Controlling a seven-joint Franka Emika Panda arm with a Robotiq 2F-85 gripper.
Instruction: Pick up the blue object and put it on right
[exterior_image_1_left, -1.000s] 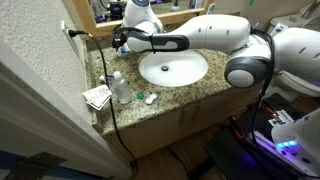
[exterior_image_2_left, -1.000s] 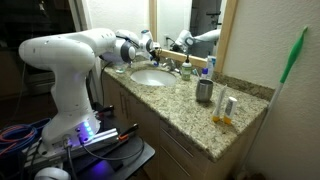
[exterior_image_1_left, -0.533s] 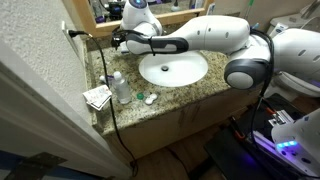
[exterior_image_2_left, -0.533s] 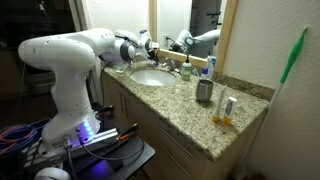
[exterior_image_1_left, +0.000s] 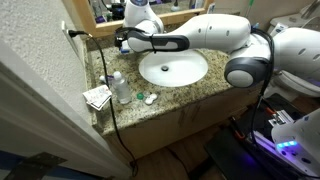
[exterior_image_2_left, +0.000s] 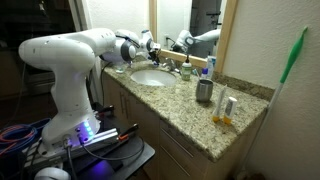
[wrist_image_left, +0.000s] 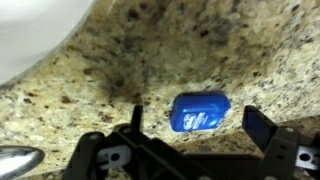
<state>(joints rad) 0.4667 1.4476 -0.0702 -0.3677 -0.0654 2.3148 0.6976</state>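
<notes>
The blue object (wrist_image_left: 201, 112) is a small, low, rounded blue piece with white print, lying flat on the speckled granite counter (wrist_image_left: 150, 50) in the wrist view. My gripper (wrist_image_left: 197, 128) hangs just above it, open, with one dark finger (wrist_image_left: 133, 122) on its left and the other on its right; neither touches it. In both exterior views the gripper (exterior_image_1_left: 122, 42) (exterior_image_2_left: 156, 50) reaches over the back of the counter beside the sink, and a bit of the blue object shows just under it in the first.
A white sink basin (exterior_image_1_left: 172, 68) fills the counter's middle, its faucet (exterior_image_2_left: 185, 68) behind it. A clear bottle (exterior_image_1_left: 118, 87), folded paper (exterior_image_1_left: 97, 97) and small green-and-white pieces (exterior_image_1_left: 150, 98) sit near the front corner. A metal cup (exterior_image_2_left: 204, 91) stands further along. A black cable (exterior_image_1_left: 106, 90) crosses the counter.
</notes>
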